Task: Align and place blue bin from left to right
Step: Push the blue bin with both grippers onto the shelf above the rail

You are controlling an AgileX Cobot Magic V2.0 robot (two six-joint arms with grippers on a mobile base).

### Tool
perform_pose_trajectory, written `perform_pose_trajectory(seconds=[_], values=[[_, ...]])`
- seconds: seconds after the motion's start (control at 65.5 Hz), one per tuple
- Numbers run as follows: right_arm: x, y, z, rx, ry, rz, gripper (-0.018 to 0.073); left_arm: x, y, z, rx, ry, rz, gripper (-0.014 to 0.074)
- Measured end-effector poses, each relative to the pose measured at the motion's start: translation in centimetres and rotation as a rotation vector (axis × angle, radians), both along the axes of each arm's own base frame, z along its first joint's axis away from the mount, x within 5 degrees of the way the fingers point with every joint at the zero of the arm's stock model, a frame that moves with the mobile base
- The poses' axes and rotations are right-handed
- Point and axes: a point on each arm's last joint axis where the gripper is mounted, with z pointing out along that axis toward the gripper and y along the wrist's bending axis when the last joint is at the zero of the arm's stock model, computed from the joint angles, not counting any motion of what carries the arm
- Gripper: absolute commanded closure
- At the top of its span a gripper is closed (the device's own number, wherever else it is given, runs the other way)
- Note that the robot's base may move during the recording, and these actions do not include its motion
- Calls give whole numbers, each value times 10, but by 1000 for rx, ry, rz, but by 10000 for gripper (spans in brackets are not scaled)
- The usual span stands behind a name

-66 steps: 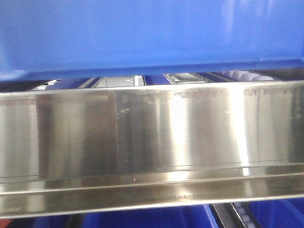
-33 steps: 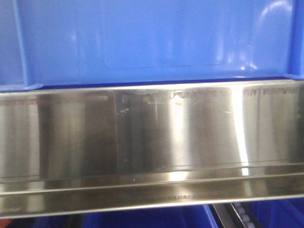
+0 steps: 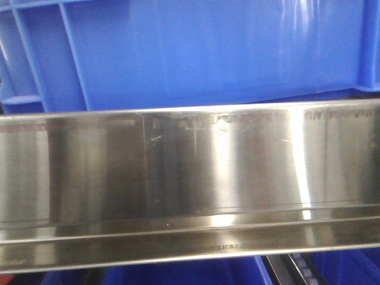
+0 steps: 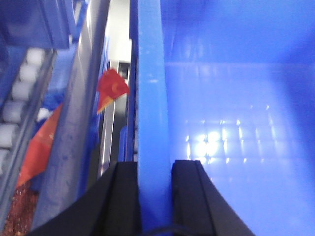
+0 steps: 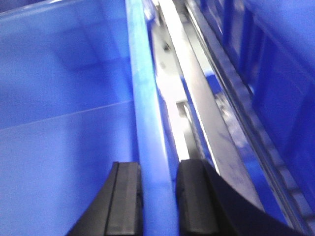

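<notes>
Clamping blue bin [image 3: 208,53] rim: left end effector [image 4: 155,172], right end effector [image 5: 158,172] | front view: only wall, steel rail [image 3: 190,172]

The blue bin [image 3: 208,53] — a royal-blue plastic crate with a smooth wall and raised vertical ribs toward 9 o'clock — fills the front view's 12 o'clock band, lower edge slightly tilted, floor glossy.
</notes>
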Motion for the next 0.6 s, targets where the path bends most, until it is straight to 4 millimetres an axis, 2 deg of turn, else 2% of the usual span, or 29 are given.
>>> perform_pose_trajectory(seconds=[0.275,0.336,0.397,0.473,0.504,0.595], values=[[2,0,-7,-27,42,-19,632,0,0,0,-1,7,2,703],[1,-1,-8,-36,53,-27,606,0,0,0,-6,2,-2,668],[1,-1,-9,-38,60,-29,523,0,-1,0,-10,0,-4,596],[1,-1,-8,-38,63,-27,291,0,-1,0,-16,4,-4,442],[1,0,-8,-33,60,-23,224,0,-2,0,-23,-1,-9,391],[0,4,-4,2,34,5,182,0,-6,1,-46,-14,-28,234]])
